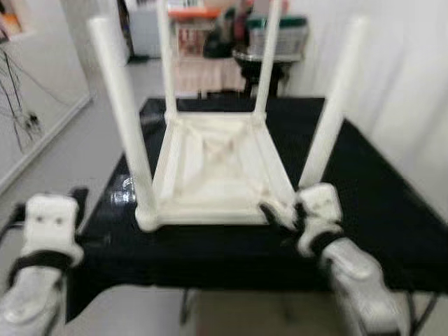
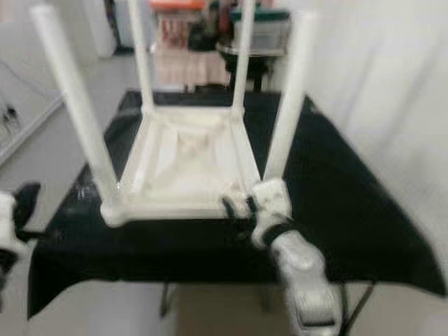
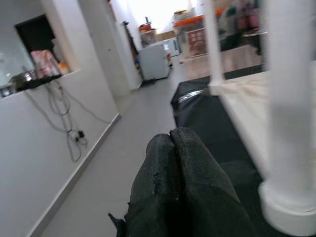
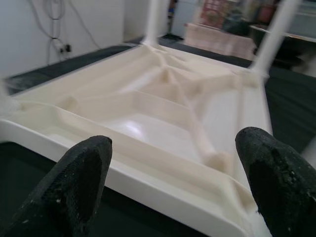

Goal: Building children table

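Child's table upside down at centre of black-draped worktop, top face down on the cloth, ribbed underside facing up. Four white legs standing up from the corners: near-left leg at 8 o'clock of the frame, near-right leg at 4 o'clock, far-left leg at 11 o'clock, far-right leg at 1 o'clock. All four apparently seated in their sockets; tightness not judgeable, frames blurred. Right gripper at the near rim of the table, just beside the base of the near-right leg, fingers spread wide with the rim lying between them in the right wrist view, not clamped on anything. Left gripper off the worktop's near-left corner, at 7 o'clock of the table, fingers pressed together and holding nothing; near-left leg base close by in its wrist view, not touched. Judged status: leg fitting looks done or nearly so. Left to do, by estimate: check of the near-right leg's seating, then turning the table onto its feet. Clutter of boxes and a small round stand beyond the worktop at 12 o'clock; cables along the wall on the robot's left.
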Controlling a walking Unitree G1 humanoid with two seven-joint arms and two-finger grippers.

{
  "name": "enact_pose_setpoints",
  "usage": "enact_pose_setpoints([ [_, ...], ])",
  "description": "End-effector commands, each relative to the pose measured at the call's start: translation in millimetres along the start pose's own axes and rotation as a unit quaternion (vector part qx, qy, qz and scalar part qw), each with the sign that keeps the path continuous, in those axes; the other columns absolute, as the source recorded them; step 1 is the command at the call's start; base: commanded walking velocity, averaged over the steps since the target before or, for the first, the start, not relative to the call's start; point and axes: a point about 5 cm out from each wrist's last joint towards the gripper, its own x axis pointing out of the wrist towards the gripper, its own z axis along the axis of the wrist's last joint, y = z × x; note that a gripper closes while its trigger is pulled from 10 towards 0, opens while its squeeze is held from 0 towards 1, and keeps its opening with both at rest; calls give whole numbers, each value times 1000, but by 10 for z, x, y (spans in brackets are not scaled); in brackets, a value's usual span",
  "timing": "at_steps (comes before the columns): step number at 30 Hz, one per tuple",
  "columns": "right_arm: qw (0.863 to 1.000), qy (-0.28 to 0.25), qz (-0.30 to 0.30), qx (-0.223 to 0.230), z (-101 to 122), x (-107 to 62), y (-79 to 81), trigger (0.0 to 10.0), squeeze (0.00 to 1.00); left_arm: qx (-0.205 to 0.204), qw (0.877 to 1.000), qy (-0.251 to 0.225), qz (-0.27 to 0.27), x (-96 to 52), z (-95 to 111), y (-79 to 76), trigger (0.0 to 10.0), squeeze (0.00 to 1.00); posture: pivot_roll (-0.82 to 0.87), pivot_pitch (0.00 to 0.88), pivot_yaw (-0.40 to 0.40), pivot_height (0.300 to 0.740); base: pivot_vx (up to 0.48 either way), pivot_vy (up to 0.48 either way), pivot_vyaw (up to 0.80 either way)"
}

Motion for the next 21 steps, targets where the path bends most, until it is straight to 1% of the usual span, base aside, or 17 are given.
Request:
enact_pose_setpoints([
  [1, 999, 24, -44, 4, -48, 17, -148, 10000, 0, -20, 1000, -7, -4, 57, 27, -21, 10000, 0, 13, 0, -30, 740, 0, 0, 0],
  [3, 996, 37, -78, 10, -57, 44, -256, 10000, 0, -44, 999, -12, -13, 103, 57, -61, 10000, 0, 12, 0, -29, 740, 0, 0, 0],
  [7, 996, 39, -83, 11, -57, 48, -276, 10000, 0, -49, 999, -13, -16, 110, 61, -74, 10000, 0, 12, 0, -29, 740, 0, 0, 0],
  [8, 995, 41, -92, 13, -57, 57, -311, 10000, 0, -59, 998, -9, -25, 112, 47, -112, 10000, 0, 10, 0, -26, 740, 0, 0, 0],
  [10, 994, 39, -106, 11, -22, 103, -394, 10000, 0, -94, 993, 6, -70, 110, -6, -309, 10000, 0, 3, 0, -19, 740, 0, 0, 0],
  [11, 994, 39, -106, 11, -22, 103, -394, 10000, 0, -94, 993, 6, -70, 110, -6, -309, 10000, 0, 3, 0, -19, 740, 0, 0, 0],
  [12, 993, 37, -109, 12, -11, 120, -411, 10000, 0, -105, 991, 11, -85, 108, -26, -383, 10000, 0, 1, 0, -15, 740, 0, 0, 0],
  [13, 994, 35, -103, 13, -4, 134, -399, 10000, 0, -115, 988, 13, -98, 106, -31, -446, 10000, 0, -3, 0, -12, 740, 0, 0, 0],
  [15, 994, 35, -103, 13, -4, 134, -399, 10000, 0, -115, 988, 13, -98, 106, -31, -446, 10000, 0, -3, 0, -12, 740, 0, 0, 0],
  [16, 996, 33, -83, 19, -1, 136, -332, 10000, 0, -128, 985, 11, -111, 100, -3, -511, 10000, 0, -10, 0, -14, 740, 0, 0, 0],
  [18, 996, 33, -75, 21, 2, 132, -306, 10000, 0, -131, 985, 9, -114, 97, 13, -524, 10000, 0, -10, 0, -14, 740, 0, 0, 0],
  [21, 999, 33, -20, 35, -11, 106, -182, 10000, 0, -140, 984, 12, -108, 124, -16, -512, 10000, 0, -24, 0, -2, 740, 0, 0, 0],
])
